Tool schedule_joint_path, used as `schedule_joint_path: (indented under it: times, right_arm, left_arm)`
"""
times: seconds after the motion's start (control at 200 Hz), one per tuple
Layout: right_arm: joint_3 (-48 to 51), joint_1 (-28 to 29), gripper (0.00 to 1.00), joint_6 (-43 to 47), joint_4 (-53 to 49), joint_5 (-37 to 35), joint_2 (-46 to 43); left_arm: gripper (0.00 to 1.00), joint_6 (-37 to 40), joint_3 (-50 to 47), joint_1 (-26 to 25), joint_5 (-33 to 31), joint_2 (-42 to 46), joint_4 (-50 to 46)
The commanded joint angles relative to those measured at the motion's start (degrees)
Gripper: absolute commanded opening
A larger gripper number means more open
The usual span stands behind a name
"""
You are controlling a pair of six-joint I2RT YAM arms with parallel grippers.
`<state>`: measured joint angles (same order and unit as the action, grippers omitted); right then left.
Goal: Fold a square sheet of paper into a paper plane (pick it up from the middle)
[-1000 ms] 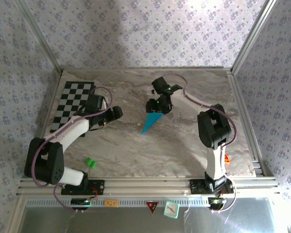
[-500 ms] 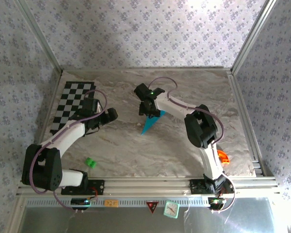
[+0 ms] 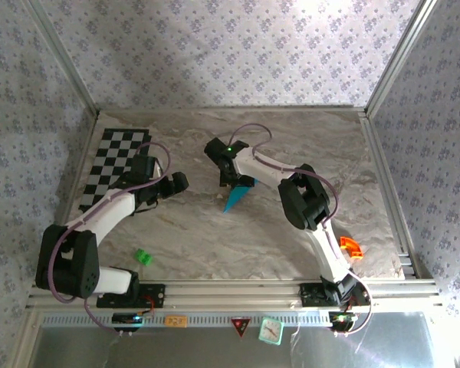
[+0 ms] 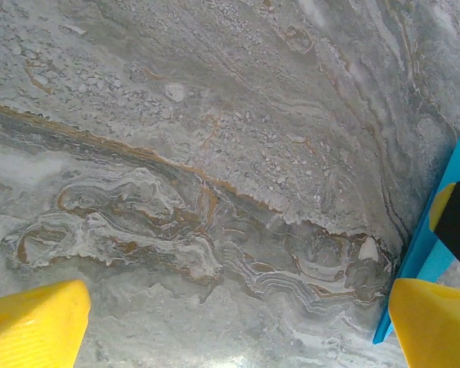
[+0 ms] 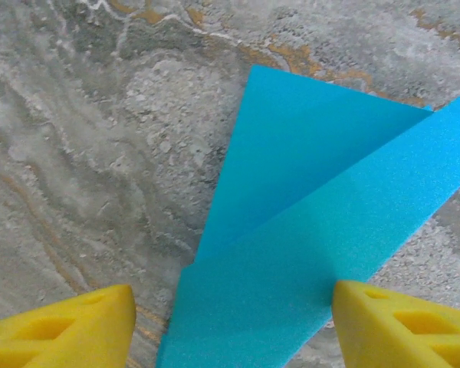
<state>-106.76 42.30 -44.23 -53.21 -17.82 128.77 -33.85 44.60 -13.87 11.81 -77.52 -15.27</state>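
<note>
Top view, near edge to far edge of the marble desk [image 3: 215,238]. A small green block [image 3: 143,257] lies at 7 o'clock. An orange piece [image 3: 349,246] lies at 4 o'clock.

Near the middle lies the sheet of paper [image 3: 234,198], bright cyan and folded to a narrow point that aims toward 7 o'clock. The left gripper [image 3: 179,182] sits at 9 o'clock of the sheet and apart from it. Its wrist view shows the yellow fingers [image 4: 32,322] spread wide over bare marble.

The right gripper [image 3: 236,182] hangs over the sheet's broad end at 12 o'clock. Its fingers [image 5: 61,331] are spread, and the creased sheet lies flat between them. A checkerboard mat [image 3: 111,165] lies at 10 o'clock.
</note>
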Motion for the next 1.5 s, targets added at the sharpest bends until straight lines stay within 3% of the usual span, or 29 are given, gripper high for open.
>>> schedule_joint_path:
  times: [0.0,0.829,1.319,1.494]
  right_arm:
    - [1.00,-0.19,0.67,-2.39,-2.74,-3.44,-1.11]
    - [6.26,-0.07,0.50,-7.16,-2.01,-7.49,-6.69]
    - [10.27,-0.25,0.29,-9.07,0.10,-8.03,-9.09]
    - [13.27,-0.32,0.17,-10.10,2.58,-9.89,-11.54]
  left_arm:
    - [1.00,0.98,0.43,0.25,1.79,-1.19,-0.27]
    - [1.00,1.00,0.67,0.27,2.63,-1.83,-0.55]
    - [1.00,0.63,0.74,0.29,3.24,-1.85,-0.79]
    - [1.00,0.62,1.09,0.25,3.21,-1.65,-1.30]
